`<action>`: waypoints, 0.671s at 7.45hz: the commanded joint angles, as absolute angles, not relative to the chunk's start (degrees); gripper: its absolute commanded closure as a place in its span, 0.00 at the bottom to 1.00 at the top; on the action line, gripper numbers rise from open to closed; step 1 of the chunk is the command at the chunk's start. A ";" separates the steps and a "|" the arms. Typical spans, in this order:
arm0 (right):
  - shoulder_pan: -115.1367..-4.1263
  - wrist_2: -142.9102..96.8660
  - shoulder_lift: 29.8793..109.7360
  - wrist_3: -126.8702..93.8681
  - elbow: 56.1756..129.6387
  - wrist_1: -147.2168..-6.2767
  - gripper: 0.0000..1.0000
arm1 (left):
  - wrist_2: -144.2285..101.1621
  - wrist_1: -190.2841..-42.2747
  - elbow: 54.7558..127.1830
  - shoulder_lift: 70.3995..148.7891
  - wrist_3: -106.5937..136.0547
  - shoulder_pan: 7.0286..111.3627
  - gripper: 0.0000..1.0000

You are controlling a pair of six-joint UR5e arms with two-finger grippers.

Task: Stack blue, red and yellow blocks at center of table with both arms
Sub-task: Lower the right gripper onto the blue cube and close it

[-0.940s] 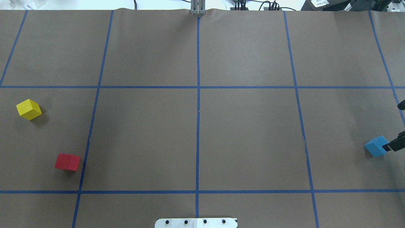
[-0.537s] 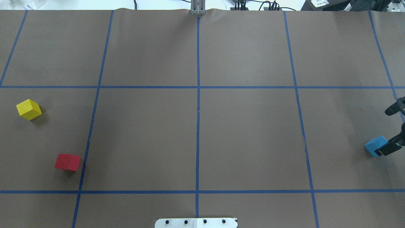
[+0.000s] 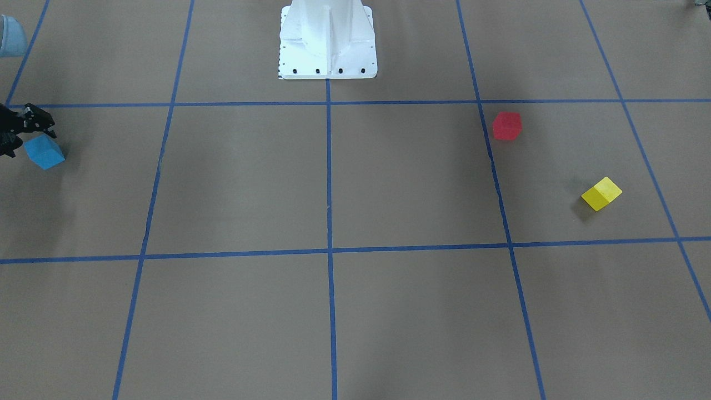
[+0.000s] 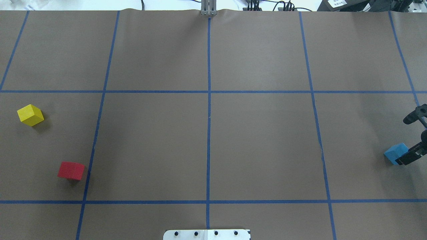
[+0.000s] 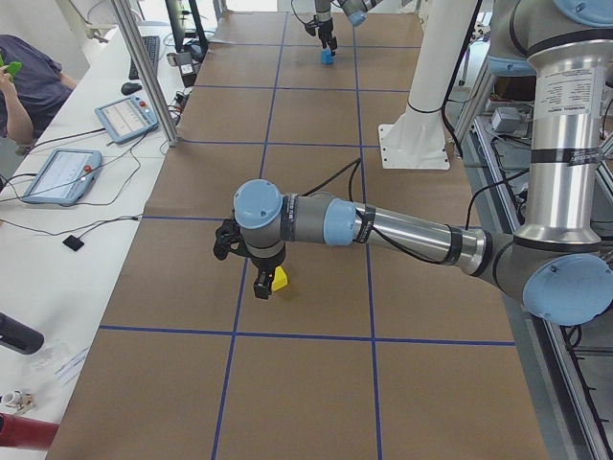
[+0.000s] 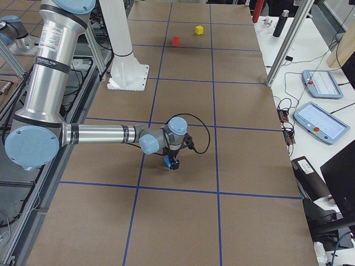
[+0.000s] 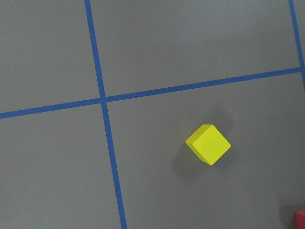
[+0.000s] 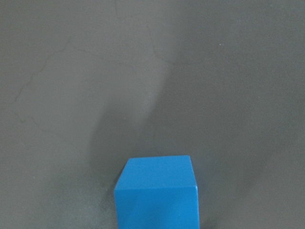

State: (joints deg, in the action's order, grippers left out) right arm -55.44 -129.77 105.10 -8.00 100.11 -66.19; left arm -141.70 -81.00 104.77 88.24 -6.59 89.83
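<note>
Overhead exterior showed the wide brown blue-taped tabletop (image 4: 260, 143). The right arm's black tool (image 4: 413, 138), fingers spread, touched the sky-blue matte cube (image 4: 394, 153) at the right edge. The left tool (image 5: 251, 273), wide open and empty, hung by the bright yellow cube (image 4: 30, 115); the red cube (image 4: 71, 170) lay near.

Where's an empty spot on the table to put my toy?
The middle columns of the table, both sides of the centre tape line, are bare from the white base to the far edge. Busy spots: the robot's left side, with the yellow block and red block, and its right edge, where the right gripper is at the blue block.
</note>
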 commanded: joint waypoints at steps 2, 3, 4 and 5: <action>-54.49 -130.08 103.19 -8.35 98.89 -66.36 0.31 | -141.68 -81.04 105.11 88.24 -6.68 89.91 0.00; -54.49 -129.99 102.66 -8.18 98.35 -66.27 0.79 | -141.77 -81.04 105.20 88.24 -6.68 89.91 0.00; -54.49 -130.16 102.22 -8.26 98.26 -66.62 1.00 | -141.77 -81.04 105.29 88.24 -6.68 89.83 0.00; -54.67 -130.86 102.13 -8.17 99.31 -66.62 1.00 | -141.77 -81.04 105.38 88.24 -6.68 89.82 0.00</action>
State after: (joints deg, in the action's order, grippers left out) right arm -54.55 -130.28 102.45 -8.23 98.66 -66.50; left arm -141.76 -81.03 105.26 88.24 -6.68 89.86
